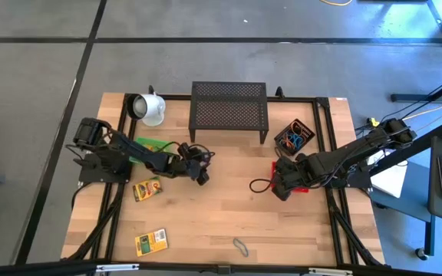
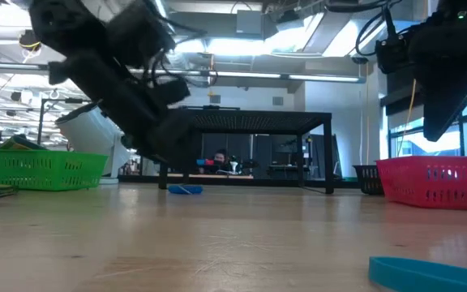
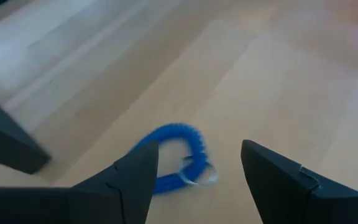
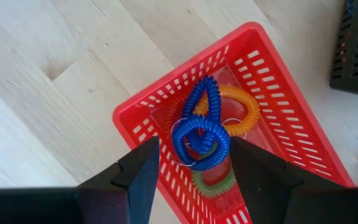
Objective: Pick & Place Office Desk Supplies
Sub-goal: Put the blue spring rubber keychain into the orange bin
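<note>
Near the table's centre, slightly toward nine o'clock in the high view, the left gripper (image 1: 199, 170) hangs low over the wooden table (image 1: 229, 222) with its jaws spread. Its wrist view shows a blue coiled band (image 3: 179, 155) with a small metal ring lying flat on the wood, just ahead of the two dark fingers (image 3: 129, 180) and apart from both.

Toward three o'clock, the right gripper (image 1: 282, 184) sits above the red basket (image 4: 278, 93), jaws spread with nothing pinched. Inside the basket lie a blue coil (image 4: 201, 134), twisted over on itself, an orange coil (image 4: 244, 112) beside it, and a green coil (image 4: 213, 180) underneath.

At about one o'clock stands a small dark bin (image 1: 295, 136) holding more coloured coils. The large black mesh rack (image 1: 229, 111) stands at twelve o'clock, with the white desk lamp standing at eleven.

Two crayon boxes rest on the wood: one (image 1: 147, 188) at nine o'clock, beside the left arm, and another (image 1: 151, 242) at seven. A grey loop (image 1: 240, 246) lies at six o'clock near the table edge. A green basket (image 2: 43, 169) shows in the low view beneath the left arm.
</note>
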You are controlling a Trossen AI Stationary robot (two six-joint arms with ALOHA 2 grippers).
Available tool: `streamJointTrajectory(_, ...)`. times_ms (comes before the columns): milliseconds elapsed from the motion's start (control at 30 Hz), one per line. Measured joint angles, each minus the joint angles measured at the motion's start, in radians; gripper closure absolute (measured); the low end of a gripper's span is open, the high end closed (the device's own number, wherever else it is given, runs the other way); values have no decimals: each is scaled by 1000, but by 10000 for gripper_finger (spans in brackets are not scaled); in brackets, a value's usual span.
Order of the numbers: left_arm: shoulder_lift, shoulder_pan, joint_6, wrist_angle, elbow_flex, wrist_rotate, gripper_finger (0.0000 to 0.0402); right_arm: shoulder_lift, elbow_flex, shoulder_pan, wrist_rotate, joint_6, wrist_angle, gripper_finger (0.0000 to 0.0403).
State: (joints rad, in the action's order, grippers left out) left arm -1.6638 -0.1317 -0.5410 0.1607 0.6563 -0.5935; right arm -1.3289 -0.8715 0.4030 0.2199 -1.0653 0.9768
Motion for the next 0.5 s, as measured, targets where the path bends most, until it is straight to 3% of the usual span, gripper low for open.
streamJointTrajectory(100, -14, 37, 22, 4, 1, 23, 176, 0, 0, 0, 0, 0, 0, 204)
streamJointTrajectory(267, -46, 83, 30, 6, 1, 158, 176, 0, 0, 0, 0, 0, -1, 204)
streamJointTrajectory(500, -98, 98, 125, 12, 5, 220, 185, 0, 0, 0, 7, 1, -9, 204)
